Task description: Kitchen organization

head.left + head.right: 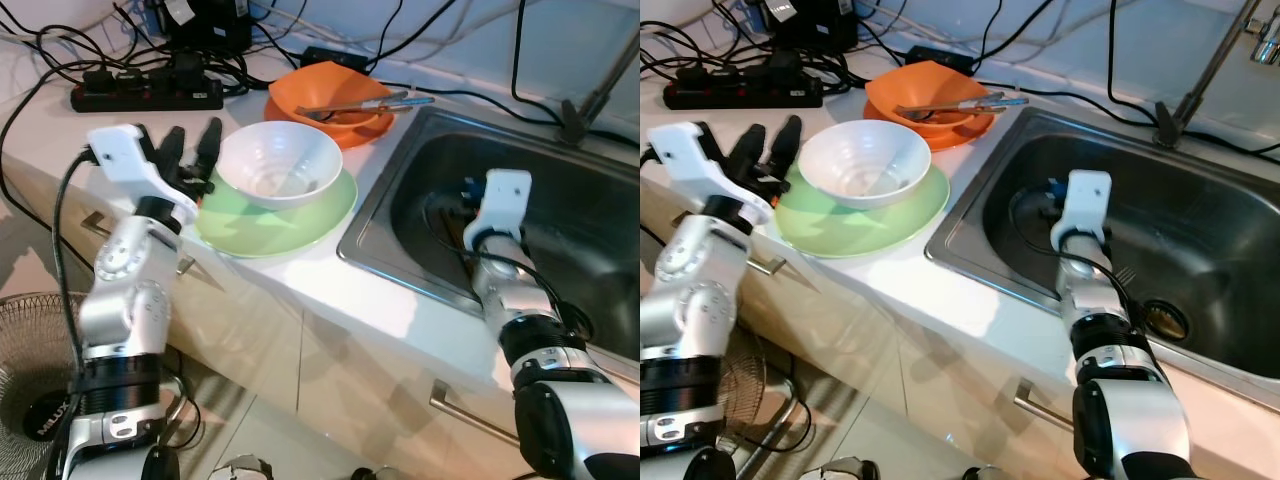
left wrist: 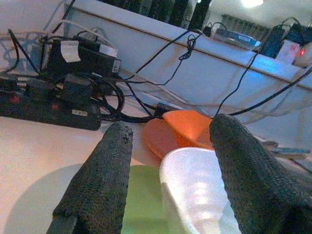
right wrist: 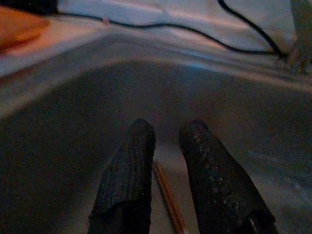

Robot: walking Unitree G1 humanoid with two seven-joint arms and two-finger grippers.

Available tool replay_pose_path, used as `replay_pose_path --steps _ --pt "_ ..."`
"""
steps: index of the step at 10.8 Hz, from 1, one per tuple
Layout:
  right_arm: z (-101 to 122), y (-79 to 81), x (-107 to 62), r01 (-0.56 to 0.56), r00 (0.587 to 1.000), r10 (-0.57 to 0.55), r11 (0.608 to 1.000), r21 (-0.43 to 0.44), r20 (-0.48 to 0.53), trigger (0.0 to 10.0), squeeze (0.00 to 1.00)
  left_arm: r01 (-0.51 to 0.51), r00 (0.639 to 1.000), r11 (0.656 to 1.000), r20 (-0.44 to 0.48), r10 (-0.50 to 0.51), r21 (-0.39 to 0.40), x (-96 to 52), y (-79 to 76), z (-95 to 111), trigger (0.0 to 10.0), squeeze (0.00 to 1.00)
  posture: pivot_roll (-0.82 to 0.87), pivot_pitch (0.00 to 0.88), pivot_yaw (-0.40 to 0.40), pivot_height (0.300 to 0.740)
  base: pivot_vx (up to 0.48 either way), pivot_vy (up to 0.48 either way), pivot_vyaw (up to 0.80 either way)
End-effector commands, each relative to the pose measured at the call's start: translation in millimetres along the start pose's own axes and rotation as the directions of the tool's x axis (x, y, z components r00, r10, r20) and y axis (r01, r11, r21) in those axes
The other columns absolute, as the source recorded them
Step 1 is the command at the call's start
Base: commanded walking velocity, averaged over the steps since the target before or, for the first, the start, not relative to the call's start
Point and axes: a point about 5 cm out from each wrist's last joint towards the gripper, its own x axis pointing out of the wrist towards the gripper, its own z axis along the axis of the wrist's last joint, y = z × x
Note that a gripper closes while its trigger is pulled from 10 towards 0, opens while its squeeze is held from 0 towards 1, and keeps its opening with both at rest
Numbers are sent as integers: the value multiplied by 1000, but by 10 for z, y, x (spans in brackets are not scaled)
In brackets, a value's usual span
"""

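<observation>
steel sink (image 1: 400,170) is taking my right gripper (image 3: 163,148), fingers slightly parted over a thin stick (image 3: 168,197) lying on the bottom. my left gripper (image 1: 190,150) is hanging spread beside the white bowl (image 1: 280,160), which is sitting on the green plate (image 1: 270,225). cutlery is lying across the orange bowl (image 1: 320,95) behind.

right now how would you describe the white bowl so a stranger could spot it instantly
Start at the steel sink; on the counter just to its left lies a pale green plate. The white bowl sits on that plate, with the left tool open beside it. Unlike the orange bowl behind it, it holds no utensils.
</observation>
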Motion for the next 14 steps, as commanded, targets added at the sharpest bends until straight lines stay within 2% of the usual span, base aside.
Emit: replay_pose_path --steps 1,3,4,5,7,12,13,14 --pt "70 31 4 -12 999 12 1000 -8 39 10000 0 8 1000 1000 14 -8 -5 43 -33 104 10000 0 133 89 -32 740 0 0 0" --pt "102 70 5 -22 998 23 1000 -5 53 10000 0 -7 999 999 -36 9 49 58 14 166 10000 0 136 94 -32 740 0 0 0" --pt "125 91 2 -29 998 29 1000 1 62 10000 0 -33 991 992 -128 48 123 66 55 177 10000 0 139 97 -28 740 0 0 0" --pt "143 104 1 -33 997 33 999 5 69 10000 0 -52 975 989 -207 81 140 67 110 206 10000 0 146 98 -26 740 0 0 0" --pt "141 124 -2 -35 997 34 999 11 68 10000 0 4 968 996 -251 17 85 62 82 211 10000 0 150 99 -22 740 0 0 0" --pt "124 128 -17 -31 998 30 999 18 64 10000 0 53 951 997 -307 -32 61 60 15 207 10000 0 146 99 -15 740 0 0 0" --pt "117 147 -17 -34 998 33 999 19 60 10000 0 28 915 999 -403 -7 46 74 38 16 10000 0 149 99 -12 740 0 0 0" --pt "115 156 -21 -36 998 35 999 20 59 10000 0 27 903 999 -429 -11 31 79 21 -47 10000 0 145 96 -7 740 0 0 0"
